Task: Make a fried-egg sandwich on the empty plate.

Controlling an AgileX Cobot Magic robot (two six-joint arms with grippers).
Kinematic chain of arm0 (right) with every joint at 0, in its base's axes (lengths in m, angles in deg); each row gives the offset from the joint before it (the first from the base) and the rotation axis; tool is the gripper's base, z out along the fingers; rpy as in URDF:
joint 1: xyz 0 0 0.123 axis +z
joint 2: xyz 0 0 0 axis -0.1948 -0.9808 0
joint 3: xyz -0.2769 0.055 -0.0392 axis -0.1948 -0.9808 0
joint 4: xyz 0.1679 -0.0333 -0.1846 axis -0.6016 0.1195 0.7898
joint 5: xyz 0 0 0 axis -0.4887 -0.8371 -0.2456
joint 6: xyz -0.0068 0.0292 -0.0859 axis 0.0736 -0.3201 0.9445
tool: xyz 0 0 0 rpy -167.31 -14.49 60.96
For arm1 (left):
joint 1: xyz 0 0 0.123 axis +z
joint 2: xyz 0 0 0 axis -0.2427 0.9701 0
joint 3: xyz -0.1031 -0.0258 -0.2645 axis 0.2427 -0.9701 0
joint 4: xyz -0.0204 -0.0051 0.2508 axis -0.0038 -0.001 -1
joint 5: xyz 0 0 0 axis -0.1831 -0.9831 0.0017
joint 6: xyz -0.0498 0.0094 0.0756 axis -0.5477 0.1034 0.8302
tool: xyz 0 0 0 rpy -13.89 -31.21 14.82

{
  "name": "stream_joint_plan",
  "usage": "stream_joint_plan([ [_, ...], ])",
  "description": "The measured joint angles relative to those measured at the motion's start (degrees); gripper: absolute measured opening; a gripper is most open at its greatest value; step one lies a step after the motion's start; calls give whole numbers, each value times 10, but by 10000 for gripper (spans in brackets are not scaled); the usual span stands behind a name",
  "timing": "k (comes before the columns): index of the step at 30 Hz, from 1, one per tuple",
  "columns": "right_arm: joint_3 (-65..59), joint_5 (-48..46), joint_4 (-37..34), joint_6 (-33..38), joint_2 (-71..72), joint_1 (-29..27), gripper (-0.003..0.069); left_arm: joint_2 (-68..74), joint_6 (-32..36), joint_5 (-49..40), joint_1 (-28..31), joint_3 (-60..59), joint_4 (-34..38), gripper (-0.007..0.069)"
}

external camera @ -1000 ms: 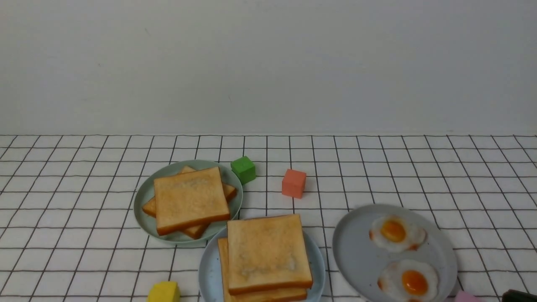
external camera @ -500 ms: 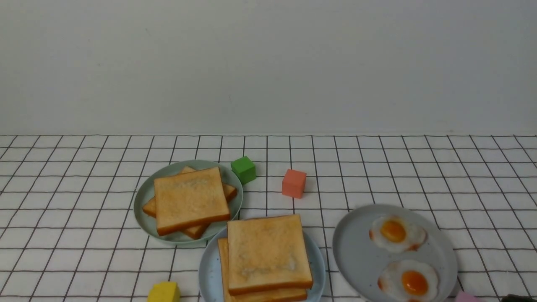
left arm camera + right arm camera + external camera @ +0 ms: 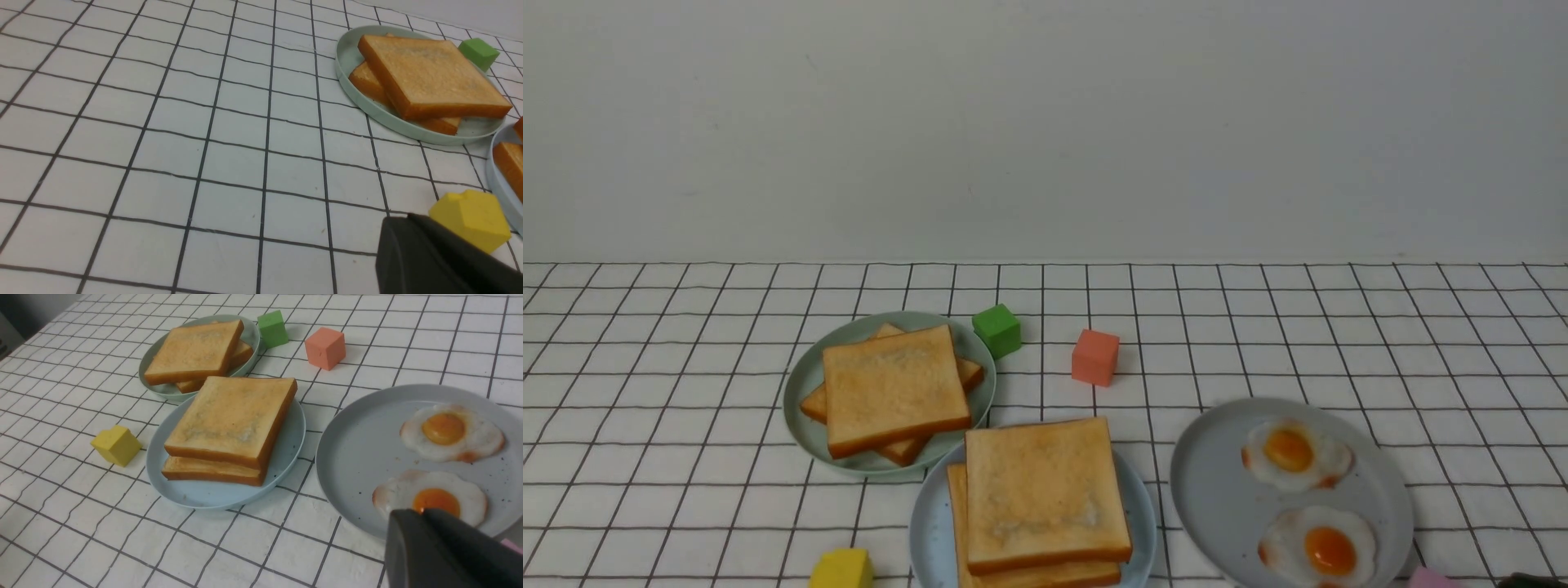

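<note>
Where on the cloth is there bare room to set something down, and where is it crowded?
Free: cloth left of the green plate, cloth right of the orange cube and beyond the grey plate, and the strip behind the cubes. Crowded: near centre, where blue plate, green plate, green cube and yellow cube cluster.

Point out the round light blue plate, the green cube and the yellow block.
Round light blue plate [image 3: 212,494], right wrist view, bare rim.
Green cube [image 3: 996,330], front view, front face.
Yellow block [image 3: 474,218], left wrist view, top face.
</note>
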Motion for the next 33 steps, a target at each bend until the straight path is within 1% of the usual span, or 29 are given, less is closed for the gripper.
stream_joint_plan([
  [7, -2, -7, 4, 0, 6, -1, 74, 0, 0, 0, 0, 0, 0, 4],
  [9, -2, -13, 23, 0, 30, -13, 77, 0, 0, 0, 0, 0, 0, 4],
  [10, -3, -15, 49, 0, 53, -32, 79, 0, 0, 0, 0, 0, 0, 4],
  [12, -3, -20, 64, 0, 69, -47, 81, 0, 0, 0, 0, 0, 0, 6],
  [15, -18, -35, 96, 0, 120, -111, 85, 0, 0, 0, 0, 0, 0, 11],
  [20, -92, -13, 134, 0, 189, -206, 91, 0, 0, 0, 0, 0, 0, 17],
  [22, -130, -6, 138, 0, 194, -227, 92, 0, 0, 1, 0, 0, 0, 19],
  [24, -164, -8, 138, -1, 194, -237, 94, 0, 0, 1, 0, 0, 0, 20],
  [26, -168, 15, 137, -2, 194, -239, 97, 0, 0, 2, 0, 0, 0, 20],
  [33, -171, 24, 133, -2, 194, -239, 102, 0, 0, 2, 0, 0, 0, 27],
])
